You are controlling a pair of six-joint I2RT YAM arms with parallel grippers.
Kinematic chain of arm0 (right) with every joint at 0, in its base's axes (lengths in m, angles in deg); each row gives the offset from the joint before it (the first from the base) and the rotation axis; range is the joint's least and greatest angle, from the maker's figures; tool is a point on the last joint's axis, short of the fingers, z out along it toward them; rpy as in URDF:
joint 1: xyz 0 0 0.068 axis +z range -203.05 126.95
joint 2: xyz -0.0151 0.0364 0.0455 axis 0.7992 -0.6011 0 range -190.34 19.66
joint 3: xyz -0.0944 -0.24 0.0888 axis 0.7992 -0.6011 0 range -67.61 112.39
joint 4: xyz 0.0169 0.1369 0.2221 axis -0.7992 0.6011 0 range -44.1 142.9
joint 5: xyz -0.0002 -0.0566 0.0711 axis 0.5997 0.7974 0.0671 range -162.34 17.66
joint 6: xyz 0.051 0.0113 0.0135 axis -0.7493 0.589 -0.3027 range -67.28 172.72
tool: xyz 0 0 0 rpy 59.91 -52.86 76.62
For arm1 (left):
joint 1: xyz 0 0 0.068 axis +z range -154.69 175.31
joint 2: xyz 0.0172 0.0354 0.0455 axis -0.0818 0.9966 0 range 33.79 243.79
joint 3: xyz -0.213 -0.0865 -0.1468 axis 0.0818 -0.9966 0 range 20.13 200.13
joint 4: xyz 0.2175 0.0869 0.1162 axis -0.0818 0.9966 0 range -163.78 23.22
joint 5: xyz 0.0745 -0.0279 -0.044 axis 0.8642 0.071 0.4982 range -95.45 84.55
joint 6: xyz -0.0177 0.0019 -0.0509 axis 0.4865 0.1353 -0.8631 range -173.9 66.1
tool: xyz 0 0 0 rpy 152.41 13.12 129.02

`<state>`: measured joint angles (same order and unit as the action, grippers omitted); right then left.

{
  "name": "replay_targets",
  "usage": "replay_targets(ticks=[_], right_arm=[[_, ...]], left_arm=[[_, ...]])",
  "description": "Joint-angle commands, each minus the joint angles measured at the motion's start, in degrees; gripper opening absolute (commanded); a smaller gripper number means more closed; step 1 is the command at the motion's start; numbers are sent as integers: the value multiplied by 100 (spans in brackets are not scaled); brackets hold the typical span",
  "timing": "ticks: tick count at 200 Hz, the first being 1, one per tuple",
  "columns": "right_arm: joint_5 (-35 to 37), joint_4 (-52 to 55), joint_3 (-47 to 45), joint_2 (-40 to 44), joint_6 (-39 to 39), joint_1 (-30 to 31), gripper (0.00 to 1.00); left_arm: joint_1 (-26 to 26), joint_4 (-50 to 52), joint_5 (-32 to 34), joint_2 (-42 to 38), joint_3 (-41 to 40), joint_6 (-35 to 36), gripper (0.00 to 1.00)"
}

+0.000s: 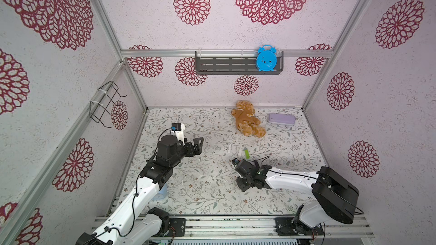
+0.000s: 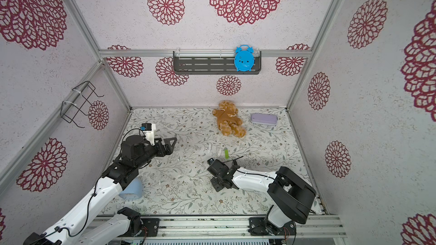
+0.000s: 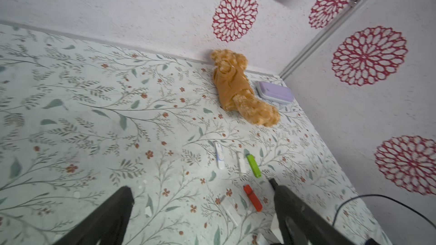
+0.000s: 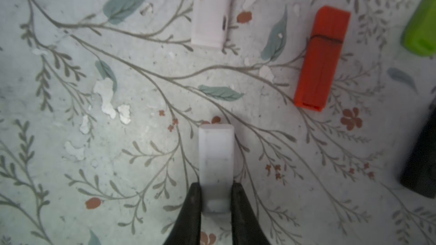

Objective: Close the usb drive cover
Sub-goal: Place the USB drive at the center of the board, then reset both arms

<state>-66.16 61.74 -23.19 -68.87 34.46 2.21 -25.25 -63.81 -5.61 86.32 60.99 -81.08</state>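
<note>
A white usb drive (image 4: 215, 156) lies flat on the floral table, and my right gripper (image 4: 215, 192) is shut on its near end. A faint seam crosses its body; I cannot tell how its cover sits. In both top views my right wrist (image 1: 245, 170) hides those fingertips. A red drive (image 4: 322, 60) with its cap on lies beside it, also seen as the red drive (image 3: 253, 197) from the left wrist. My left gripper (image 1: 198, 146) hangs open and empty over the table's left side, well away from the drives.
More drives lie close by: a green one (image 1: 247, 153), a white piece (image 4: 211, 10), a white-and-blue one (image 3: 219, 155). A teddy bear (image 1: 247, 119) and purple case (image 1: 282, 119) sit at the back. A pale blue cup (image 2: 132, 188) lies under my left arm.
</note>
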Motion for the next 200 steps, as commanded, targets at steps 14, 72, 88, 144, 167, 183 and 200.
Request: replay_targets(ticks=[14, 72, 88, 144, 167, 183, 200], right_arm=[[-2, 334, 232, -100, -136, -58, 38], [977, 1006, 734, 1071, 133, -206, 59], [1899, 809, 584, 1849, 242, -371, 63], [3486, -1840, -1079, 3820, 1439, -2153, 99], [3308, -2814, -1828, 3863, 1470, -3146, 99], [2774, -3280, -2183, 3565, 1389, -3814, 99], [2277, -3792, -2428, 3032, 1356, -4314, 99]], left_arm=[[86, -439, 1601, -326, -402, 383, 97], [518, -655, 2573, -218, -679, 682, 97], [726, -913, 2721, -153, -842, 801, 97], [1269, -1762, 3148, 564, -1243, 1353, 97], [1377, -2700, 3012, 1024, -1571, 1743, 97], [1438, -3250, 2757, 1376, -1689, 1952, 97], [1520, -3951, 2616, 1877, -1859, 2069, 97]])
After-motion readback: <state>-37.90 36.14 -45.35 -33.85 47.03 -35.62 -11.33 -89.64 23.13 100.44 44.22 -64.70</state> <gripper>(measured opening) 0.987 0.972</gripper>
